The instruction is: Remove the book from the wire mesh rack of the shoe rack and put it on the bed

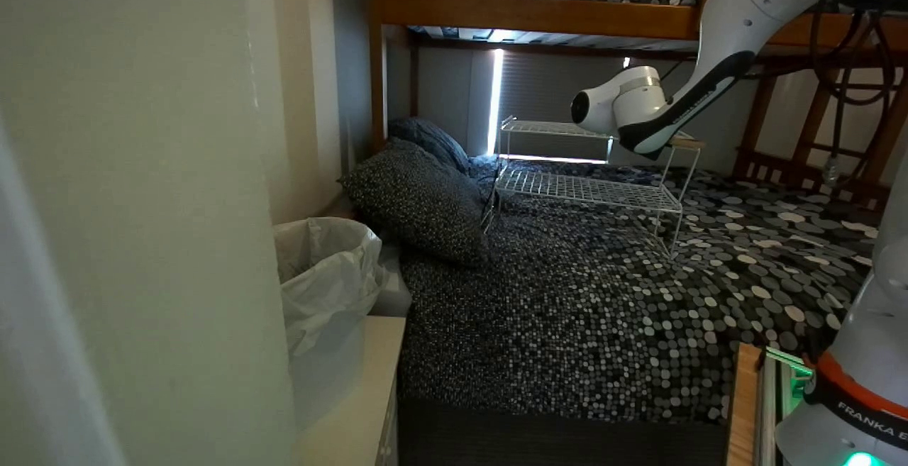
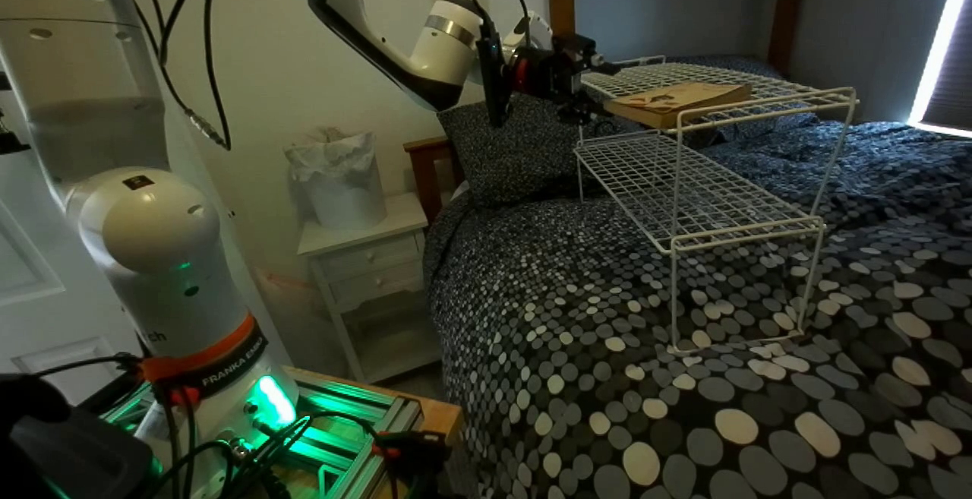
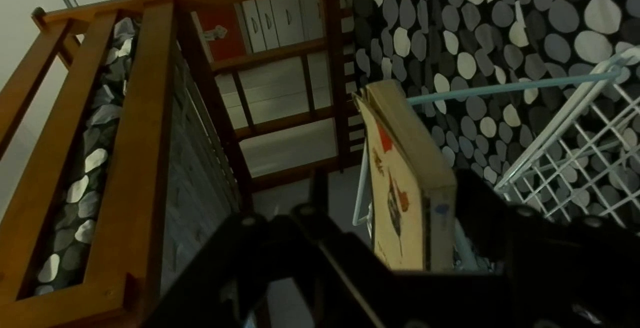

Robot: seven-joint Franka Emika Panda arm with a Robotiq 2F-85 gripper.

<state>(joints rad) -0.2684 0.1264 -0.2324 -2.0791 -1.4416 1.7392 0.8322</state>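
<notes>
The tan book lies flat on the upper wire mesh rack of the white shoe rack, its near end projecting past the wires. Its tan edge also shows in an exterior view. My gripper is open at the book's end, one finger above and one lower. In the wrist view my gripper has the book between its fingers. A gap separates the upper finger from the cover; the lower finger is close to the underside. The shoe rack stands on the speckled bed.
The lower mesh tier is below the book. Pillows lie at the bed's head. The wooden bunk frame runs above. A white bin stands on a white nightstand beside the bed.
</notes>
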